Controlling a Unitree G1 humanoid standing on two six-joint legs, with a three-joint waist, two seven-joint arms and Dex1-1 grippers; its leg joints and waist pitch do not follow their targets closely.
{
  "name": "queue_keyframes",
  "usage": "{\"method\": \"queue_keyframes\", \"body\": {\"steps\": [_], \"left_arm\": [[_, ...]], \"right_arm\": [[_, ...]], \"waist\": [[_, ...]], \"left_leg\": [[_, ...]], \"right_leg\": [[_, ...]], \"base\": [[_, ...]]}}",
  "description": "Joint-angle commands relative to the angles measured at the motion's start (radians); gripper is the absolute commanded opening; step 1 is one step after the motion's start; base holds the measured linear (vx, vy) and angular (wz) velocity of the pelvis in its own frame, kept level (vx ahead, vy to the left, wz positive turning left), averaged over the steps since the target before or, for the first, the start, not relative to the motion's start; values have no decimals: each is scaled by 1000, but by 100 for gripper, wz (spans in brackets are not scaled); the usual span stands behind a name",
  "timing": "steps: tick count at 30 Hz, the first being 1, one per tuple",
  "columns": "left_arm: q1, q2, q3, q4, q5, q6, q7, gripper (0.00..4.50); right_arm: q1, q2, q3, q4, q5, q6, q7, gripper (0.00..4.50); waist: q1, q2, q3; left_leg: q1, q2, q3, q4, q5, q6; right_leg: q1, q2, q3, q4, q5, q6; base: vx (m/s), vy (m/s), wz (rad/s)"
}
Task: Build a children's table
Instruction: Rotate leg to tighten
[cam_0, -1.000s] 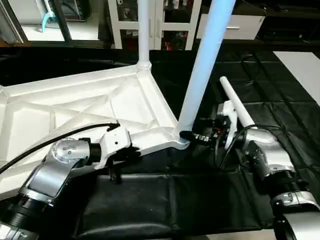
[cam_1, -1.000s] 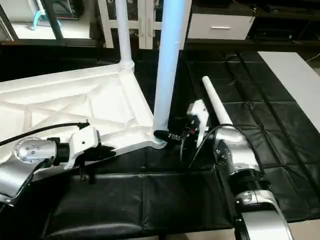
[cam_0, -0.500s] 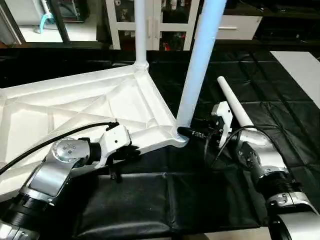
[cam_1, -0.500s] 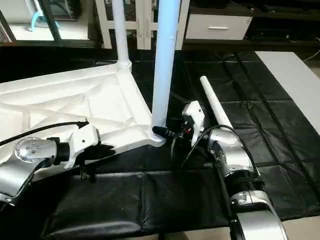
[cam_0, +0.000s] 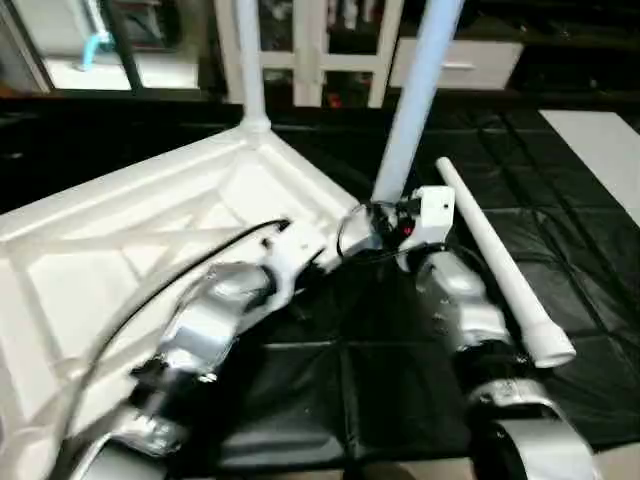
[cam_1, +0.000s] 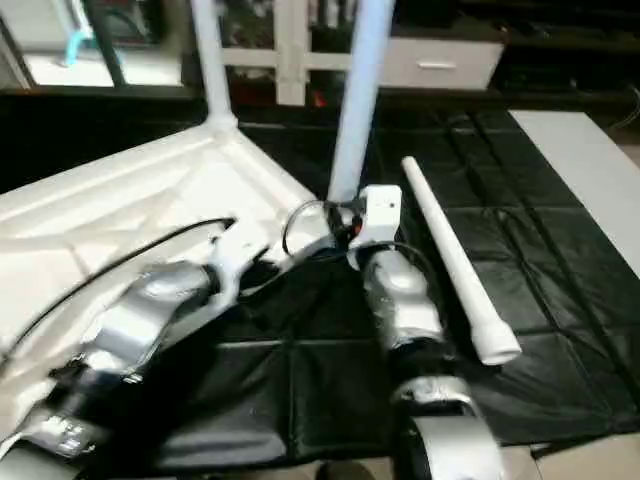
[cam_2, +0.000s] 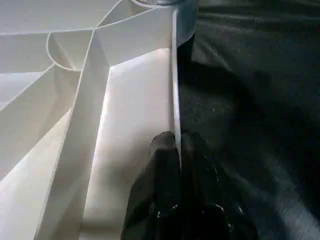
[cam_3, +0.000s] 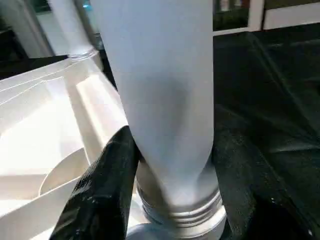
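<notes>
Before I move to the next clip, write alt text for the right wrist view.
The right gripper holds a white leg between its two black fingers, just above the leg's ridged end, which stands in a corner socket of the upturned white top. A second leg stands at the far corner, with black mat alongside.

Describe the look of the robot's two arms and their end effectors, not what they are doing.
Both forearms are silver metal with rounded joint housings and ribbed black cuffs. The left arm trails a black cable; the right arm carries a white box and looped black wires. Each end effector has two black fingers.
</notes>
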Motion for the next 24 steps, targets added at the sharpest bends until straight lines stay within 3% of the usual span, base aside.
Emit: {"method": "queue_keyframes", "body": {"steps": [1, 3, 4, 5, 6, 7, 8, 10, 12, 15, 17, 18, 19, 21, 24], "left_arm": [[7, -41, -87, 17, -22, -13, -29, 0], [39, 11, -95, -10, -11, -66, -71, 0], [61, 49, -98, -28, -14, -90, -107, 0], [82, 83, -98, -45, -20, -109, -141, 0], [89, 95, -98, -50, -22, -114, -153, 0], [102, 118, -96, -59, -28, -133, -176, 0], [102, 118, -96, -59, -28, -133, -176, 0], [141, 187, -84, -87, -48, -203, -254, 0], [160, 220, -80, -103, -56, -251, -291, 0], [196, 286, -74, -140, -69, -318, -360, 0], [245, 382, -48, -200, -109, -328, -450, 0], [245, 382, -48, -200, -109, -328, -450, 0], [260, 415, -33, -214, -127, -324, -470, 0], [264, 423, -27, -216, -131, -327, -475, 0], [274, 435, -10, -214, -135, -326, -471, 0]], "right_arm": [[36, 60, 47, 89, 6, 61, 52, 195], [31, 36, 55, 67, 13, 44, 148, 195], [32, 11, 66, 48, 18, 34, 227, 195], [35, -17, 82, 29, 17, 24, 300, 251], [37, -27, 87, 23, 17, 21, 325, 265], [40, -52, 100, 11, 11, 4, 369, 268], [40, -52, 100, 11, 11, 4, 369, 275], [44, -114, 109, -18, 27, -4, 491, 288], [42, -140, 106, -27, 38, 0, 537, 311], [41, -191, 104, -45, 61, 7, 639, 322], [49, -276, 105, -96, 113, 33, 839, 349], [49, -276, 105, -96, 113, 33, 839, 349], [59, -315, 113, -125, 126, 40, 930, 349], [62, -326, 117, -132, 126, 43, 954, 390], [74, -362, 127, -156, 136, 61, 1020, 390]], "waist": [[-7, 16, -34], [-7, 16, -39], [-8, 17, -40], [-8, 17, -46], [-13, 17, -47], [-14, 17, -45], [-15, 16, -45], [-11, 17, -44], [-9, 15, -44], [-7, 21, -43], [-2, 24, -47], [1, 27, -44], [3, 22, -47], [9, 23, -51], [15, 20, -53]], "left_leg": [[24, 58, -45, -87, -493, -35], [17, 60, -49, -91, -476, -32], [8, 62, -49, -94, -443, -24], [2, 64, -50, -94, -413, -15], [-8, 66, -47, -93, -360, 3], [0, 66, -38, -90, -340, 19], [1, 64, -35, -86, -344, 27], [1, 64, -36, -86, -334, 32], [3, 63, -31, -82, -302, 56], [3, 68, -31, -84, -275, 63], [4, 70, -30, -81, -234, 85], [5, 71, -27, -81, -221, 93], [9, 71, -24, -78, -191, 105], [8, 71, -21, -73, -119, 128], [5, 70, -20, -67, -52, 158]], "right_leg": [[-4, -76, 49, -116, -481, -129], [5, -79, 48, -112, -441, -133], [12, -81, 49, -106, -384, -145], [22, -82, 50, -100, -336, -157], [31, -81, 50, -92, -251, -184], [23, -79, 50, -94, -217, -207], [24, -82, 52, -95, -232, -223], [27, -84, 52, -96, -246, -227], [26, -83, 53, -97, -236, -238], [29, -83, 53, -90, -220, -254], [35, -77, 51, -78, -137, -273], [32, -76, 50, -77, -117, -277], [33, -75, 51, -74, -75, -289], [35, -76, 50, -61, 8, -308], [40, -78, 49, -51, 85, -323]], "base": [[0, 0, 0], [0, 0, 0], [0, 0, 0], [0, 0, 0], [0, 0, 0], [0, 0, 0], [0, 0, 0], [0, 0, 0], [0, 0, 0], [0, 0, 0], [0, 0, 0], [0, 0, 0], [0, 0, 0], [0, 0, 0], [0, 0, 0]]}}
